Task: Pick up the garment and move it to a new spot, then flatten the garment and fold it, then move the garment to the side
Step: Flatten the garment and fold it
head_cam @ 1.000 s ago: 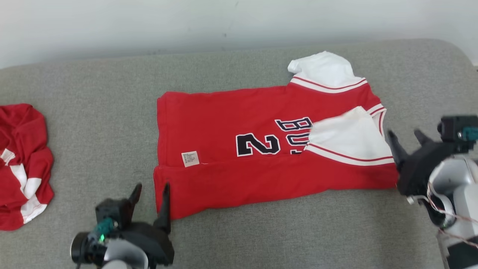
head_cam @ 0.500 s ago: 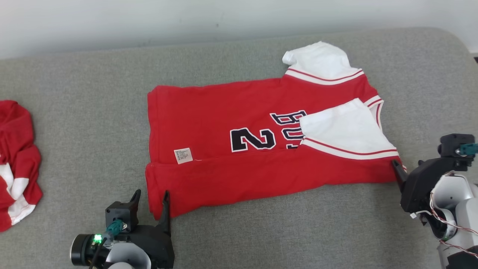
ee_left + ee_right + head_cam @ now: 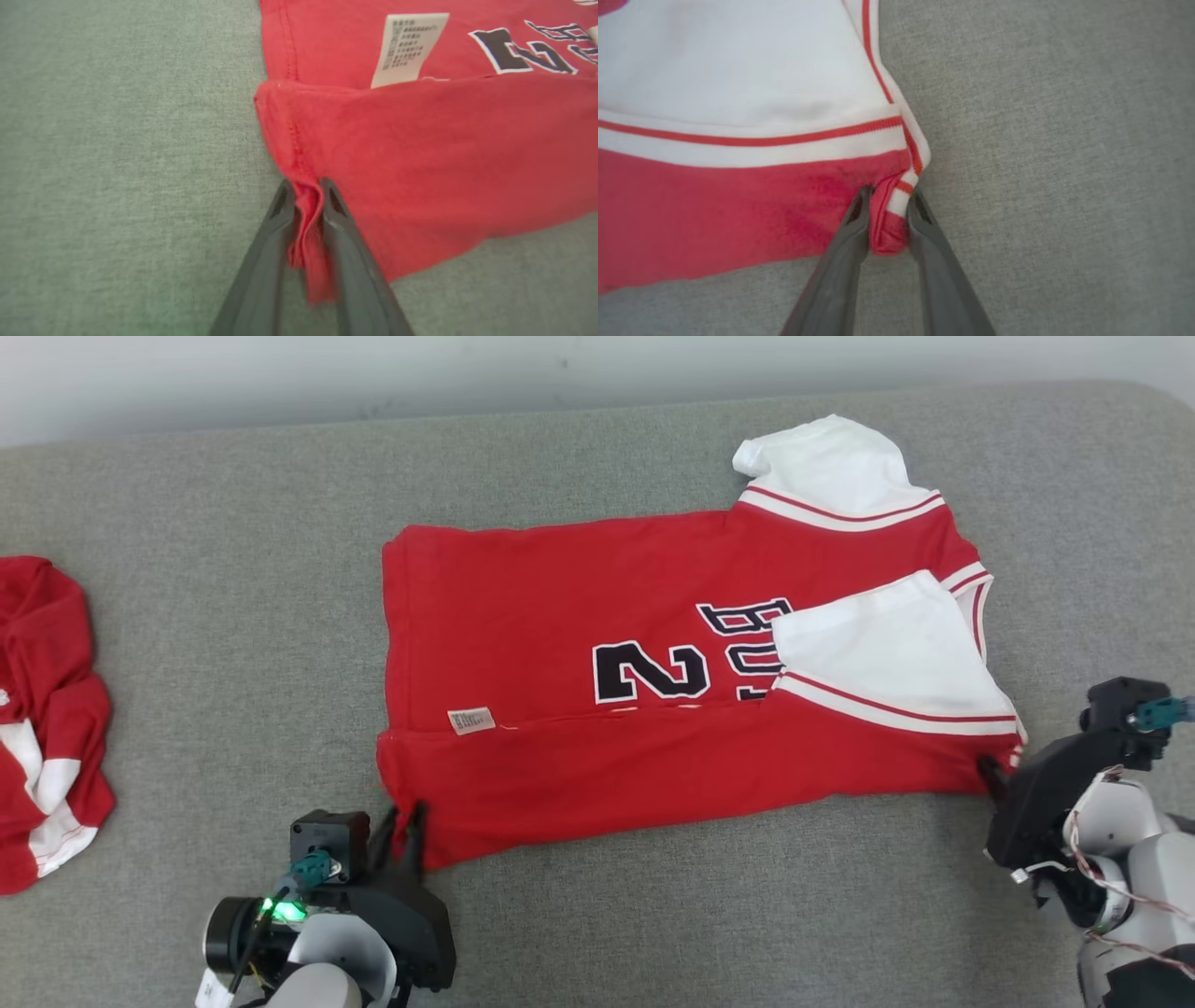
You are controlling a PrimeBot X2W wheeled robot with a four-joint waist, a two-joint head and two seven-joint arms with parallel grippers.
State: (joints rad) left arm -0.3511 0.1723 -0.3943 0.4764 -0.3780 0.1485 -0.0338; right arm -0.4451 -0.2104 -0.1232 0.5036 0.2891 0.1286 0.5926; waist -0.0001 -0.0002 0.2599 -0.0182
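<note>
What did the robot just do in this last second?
Both grippers closed on the jersey: the left gripper pinched its near hem corner, the right gripper slid in and pinched its near shoulder corner. The jersey otherwise lay as before; the crumpled red garment at left stayed put.

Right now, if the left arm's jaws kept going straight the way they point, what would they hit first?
The red shirt: the left jaws pinch its near corner, so they'd likely just push into its folded flap.

We read a black numeral 2 (image 3: 651, 672) and the letters BU (image 3: 747, 621) on the red jersey (image 3: 541, 588); its white label (image 3: 409, 46) is too fine for us.
</note>
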